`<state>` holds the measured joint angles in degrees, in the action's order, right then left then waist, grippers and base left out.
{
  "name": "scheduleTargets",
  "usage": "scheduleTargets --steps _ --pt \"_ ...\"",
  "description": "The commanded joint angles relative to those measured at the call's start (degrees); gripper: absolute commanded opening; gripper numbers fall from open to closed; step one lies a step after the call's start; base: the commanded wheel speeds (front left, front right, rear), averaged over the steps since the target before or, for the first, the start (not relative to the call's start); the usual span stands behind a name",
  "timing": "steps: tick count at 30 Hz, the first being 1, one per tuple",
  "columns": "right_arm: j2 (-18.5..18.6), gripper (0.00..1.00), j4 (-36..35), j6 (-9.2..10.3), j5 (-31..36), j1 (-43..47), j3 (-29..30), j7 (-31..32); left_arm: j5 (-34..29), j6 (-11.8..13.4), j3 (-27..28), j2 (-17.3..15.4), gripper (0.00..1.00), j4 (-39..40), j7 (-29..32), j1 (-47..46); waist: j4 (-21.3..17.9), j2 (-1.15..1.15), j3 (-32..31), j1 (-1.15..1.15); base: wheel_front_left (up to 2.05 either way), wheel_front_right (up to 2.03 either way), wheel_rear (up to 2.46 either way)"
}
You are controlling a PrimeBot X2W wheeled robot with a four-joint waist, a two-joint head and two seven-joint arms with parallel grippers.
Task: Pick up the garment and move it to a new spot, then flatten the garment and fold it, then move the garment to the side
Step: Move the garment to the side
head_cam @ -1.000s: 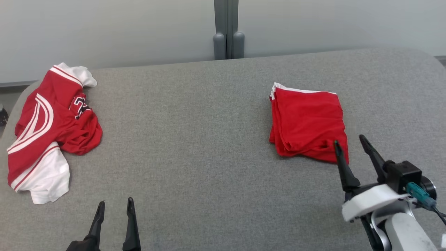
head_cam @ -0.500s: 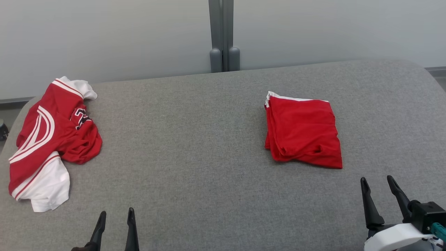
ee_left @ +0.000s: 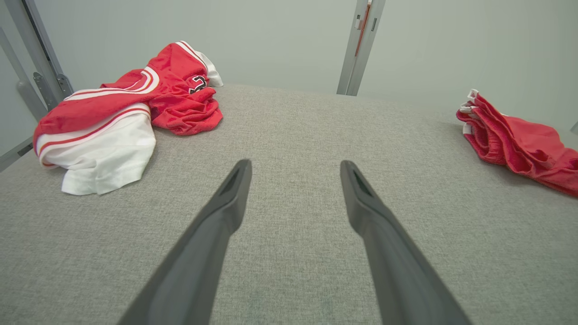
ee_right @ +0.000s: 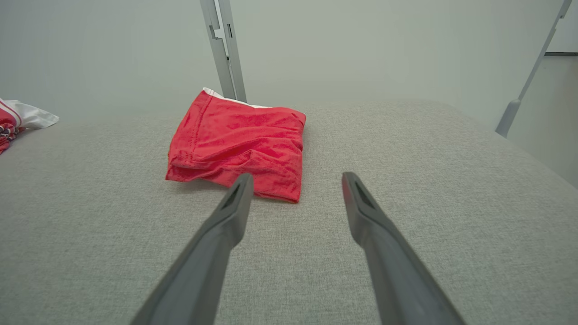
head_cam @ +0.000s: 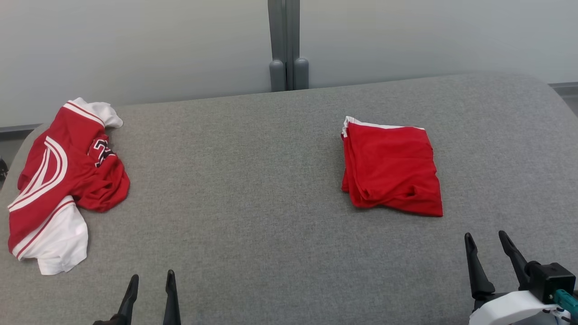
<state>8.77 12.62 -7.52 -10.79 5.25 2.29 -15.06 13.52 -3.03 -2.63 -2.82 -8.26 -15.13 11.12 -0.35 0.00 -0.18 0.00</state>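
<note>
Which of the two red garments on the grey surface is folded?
The plain red garment on the robot's right, a squared flat stack. The red-and-white jersey on the left lies crumpled.

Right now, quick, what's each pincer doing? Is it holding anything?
The left pincer: open, holding nothing.
The right pincer: open, holding nothing; the folded red garment lies apart from it.

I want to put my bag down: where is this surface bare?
The widest bare patch is the middle of the table, between the crumpled jersey on the left and the folded red garment on the right. The jersey crowds the left edge.
</note>
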Motion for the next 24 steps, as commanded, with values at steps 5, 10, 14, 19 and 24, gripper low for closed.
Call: scheduleTargets --steps 5,10,14,19,24 --pt "0.1 1.0 1.4 0.07 -0.4 -1.3 -1.1 -0.2 0.1 -0.3 0.0 -0.1 1.0 -0.1 0.0 0.8 0.5 0.0 0.1 0.0 0.0 0.0 0.0" --pt "0.3 1.0 4.2 0.06 -5.4 -3.8 -2.8 -0.2 0.5 0.2 -0.3 -0.1 1.0 0.2 0.0 0.6 0.7 0.0 0.5 0.0 0.0 0.0 0.0" --pt "3.7 1.0 6.5 0.06 -11.6 -10.0 -6.1 2.1 1.0 0.4 -0.6 -0.1 1.0 0.5 0.0 0.3 0.1 0.0 1.8 0.0 0.0 0.0 0.0" --pt "8.3 1.0 6.7 0.07 -18.9 -19.8 -5.8 13.7 0.8 0.1 -1.2 -0.1 1.0 0.8 0.0 -1.9 -0.3 0.0 5.2 0.0 0.0 0.0 0.0" --pt "8.9 1.0 11.7 0.02 -18.9 -29.0 -0.7 27.2 0.5 -0.2 -2.4 -0.1 1.0 0.5 0.0 -4.3 0.8 0.0 9.2 0.0 0.0 0.0 0.0"
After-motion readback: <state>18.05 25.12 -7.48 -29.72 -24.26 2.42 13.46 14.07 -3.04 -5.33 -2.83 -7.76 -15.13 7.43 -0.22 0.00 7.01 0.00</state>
